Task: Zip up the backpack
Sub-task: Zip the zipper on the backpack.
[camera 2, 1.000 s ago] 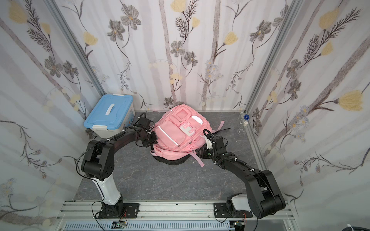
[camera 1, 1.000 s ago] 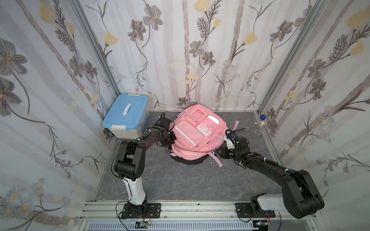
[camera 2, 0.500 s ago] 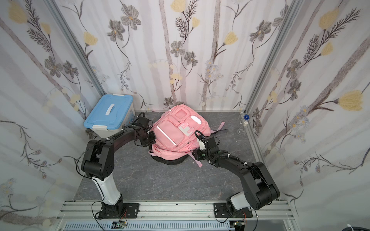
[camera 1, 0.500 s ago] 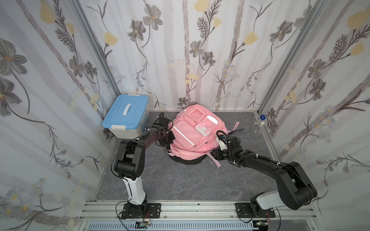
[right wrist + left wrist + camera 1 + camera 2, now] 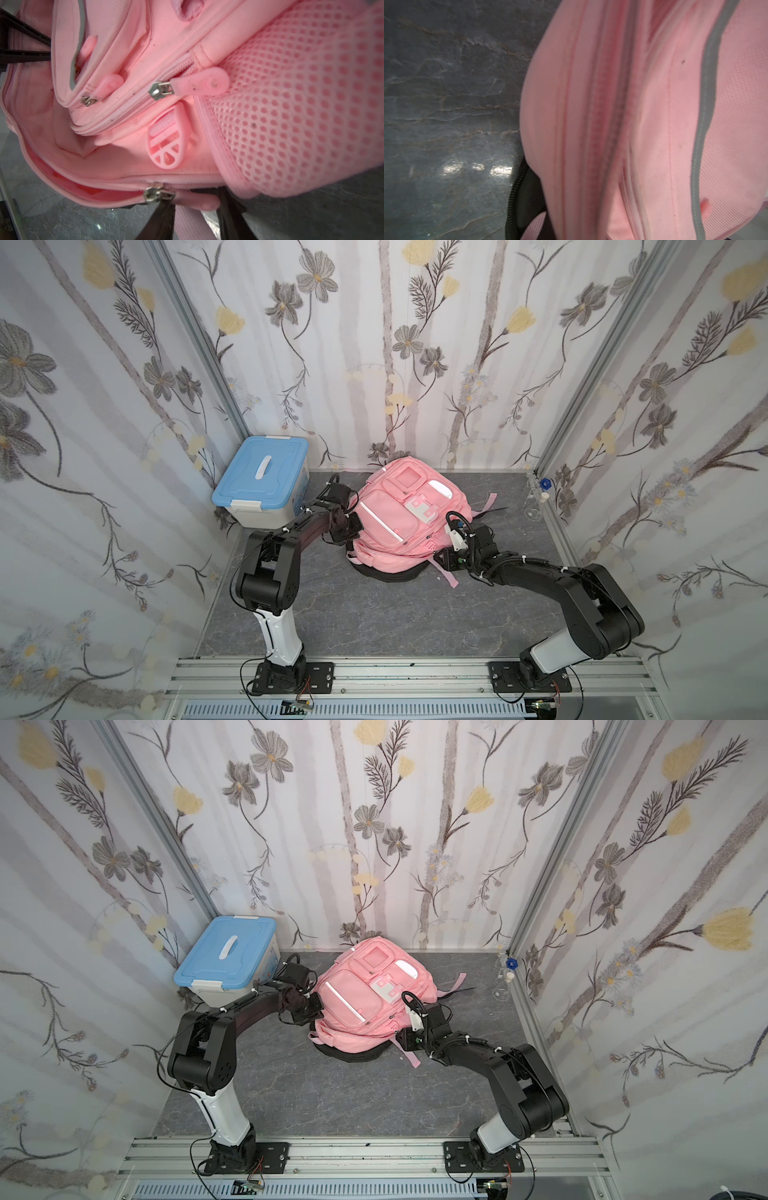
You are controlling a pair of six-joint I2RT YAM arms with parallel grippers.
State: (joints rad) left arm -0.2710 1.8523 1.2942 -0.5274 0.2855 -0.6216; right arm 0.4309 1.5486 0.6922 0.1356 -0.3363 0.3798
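Observation:
A pink backpack [image 5: 399, 526] [image 5: 361, 998] lies face up on the grey floor. My left gripper [image 5: 351, 526] [image 5: 313, 1006] is at its left edge, shut on the fabric. Its fingers are hidden in the left wrist view, where the pink backpack [image 5: 643, 124] fills the middle and right. My right gripper [image 5: 444, 556] [image 5: 401, 1038] is at the bag's near right corner. The main zipper slider [image 5: 158, 194] sits beside a gaping opening in the right wrist view. Its pink pull tab [image 5: 197, 202] lies between the two black fingers [image 5: 161, 220] of my right gripper [image 5: 195, 216], which stand apart.
A box with a blue lid [image 5: 262, 485] stands at the back left, close behind my left arm. Small glass vessels [image 5: 536, 502] sit in the back right corner. A pink strap [image 5: 446, 572] trails on the floor under my right gripper. Patterned walls enclose three sides.
My right gripper has moved left to the backpack's corner and its jaws have narrowed around the pull tab. The left gripper has stayed shut at the bag's left edge.

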